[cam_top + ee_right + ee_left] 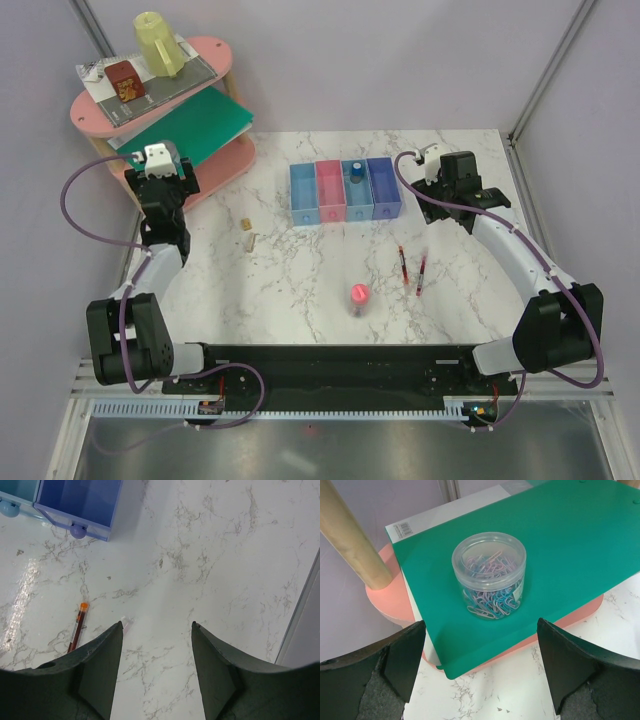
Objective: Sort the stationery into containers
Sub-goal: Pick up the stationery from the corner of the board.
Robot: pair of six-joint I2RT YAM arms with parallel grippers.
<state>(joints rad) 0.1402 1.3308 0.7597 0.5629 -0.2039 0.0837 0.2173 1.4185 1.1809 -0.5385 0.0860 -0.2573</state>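
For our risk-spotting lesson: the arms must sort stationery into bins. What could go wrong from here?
The upright tube could topple and roll if nudged. The two pens lie close together, so the open right gripper may catch both. The tan blocks are tiny and may slip from a grip.

The whole marble table (pixel 300 275) is taken in from high above its near edge by the top view. The left wrist view is held close over a green folder (pixel 560 555) on the pink shelf (pixel 387 600), also seen overhead at far left. The right wrist view is pointed down near the purple-blue bin (pixel 75 521) and a red pen (pixel 77 629), both shared overhead.
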